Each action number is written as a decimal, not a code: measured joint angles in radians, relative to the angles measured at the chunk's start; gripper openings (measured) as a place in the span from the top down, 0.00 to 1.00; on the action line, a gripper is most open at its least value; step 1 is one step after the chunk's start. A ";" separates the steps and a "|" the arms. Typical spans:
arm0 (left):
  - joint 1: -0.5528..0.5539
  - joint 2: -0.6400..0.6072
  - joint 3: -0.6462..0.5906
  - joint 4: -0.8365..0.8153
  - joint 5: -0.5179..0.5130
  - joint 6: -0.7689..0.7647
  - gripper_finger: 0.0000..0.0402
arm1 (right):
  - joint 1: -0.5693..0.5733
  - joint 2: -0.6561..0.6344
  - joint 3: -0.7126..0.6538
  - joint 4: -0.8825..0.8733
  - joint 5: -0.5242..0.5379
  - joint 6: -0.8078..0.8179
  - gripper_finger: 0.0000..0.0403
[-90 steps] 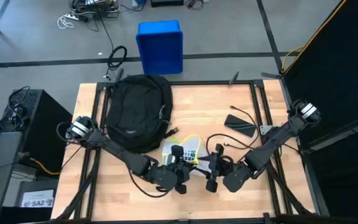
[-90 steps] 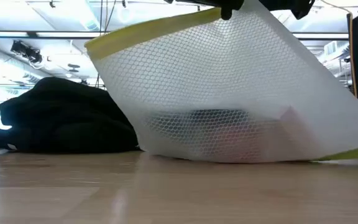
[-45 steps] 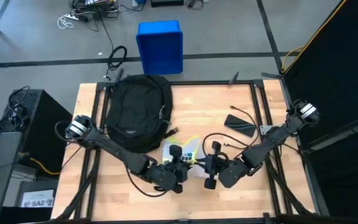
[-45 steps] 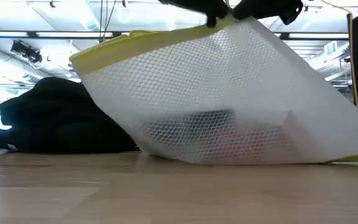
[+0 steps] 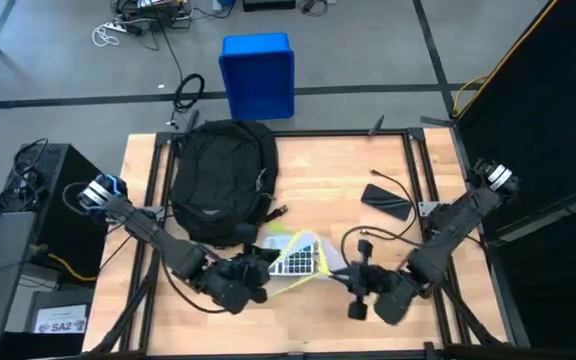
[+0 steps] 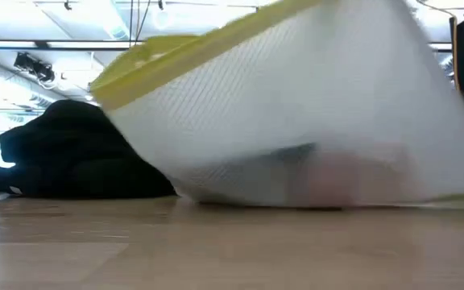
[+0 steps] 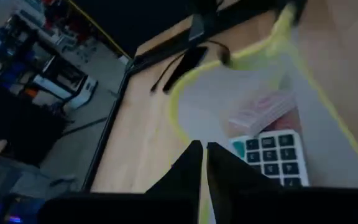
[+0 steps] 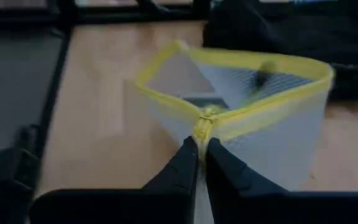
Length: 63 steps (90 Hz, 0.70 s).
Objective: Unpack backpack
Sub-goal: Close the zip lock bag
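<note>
**Mesh pouch pulled open beside the backpack**

Backpack (image 5: 220, 180) lying flat on the far-left part of the desk (image 5: 348, 190), long axis running from the far edge toward the near edge, rounded top away from the arms. Just beside its near end, a white mesh pouch (image 5: 296, 260) with yellow edging, resting on the desk between both arms. Inside the pouch: a calculator (image 7: 269, 158) with dark keys and, next to it, something flat and pinkish, not clear enough to name.

Left gripper (image 7: 202, 155) on the backpack side of the pouch, fingers together above the yellow rim. Right gripper (image 8: 199, 149) on the opposite side, fingers closed on the yellow zipper end. Left arm clearly the nearer one to the backpack; right arm well apart from it.

Probably the pouch to be emptied or set down next. Black phone (image 5: 386, 202) with a cable lying apart on the right.
</note>
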 joint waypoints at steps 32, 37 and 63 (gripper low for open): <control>-0.001 -0.021 -0.137 0.091 0.015 -0.073 1.00 | 0.051 0.002 0.057 -0.191 0.053 0.172 1.00; -0.001 -0.021 -0.148 0.193 0.058 0.009 1.00 | 0.042 0.002 0.057 -0.191 0.050 0.171 1.00; 0.058 -0.023 -0.204 0.522 0.435 0.327 0.98 | 0.011 0.002 0.057 -0.179 0.020 0.145 1.00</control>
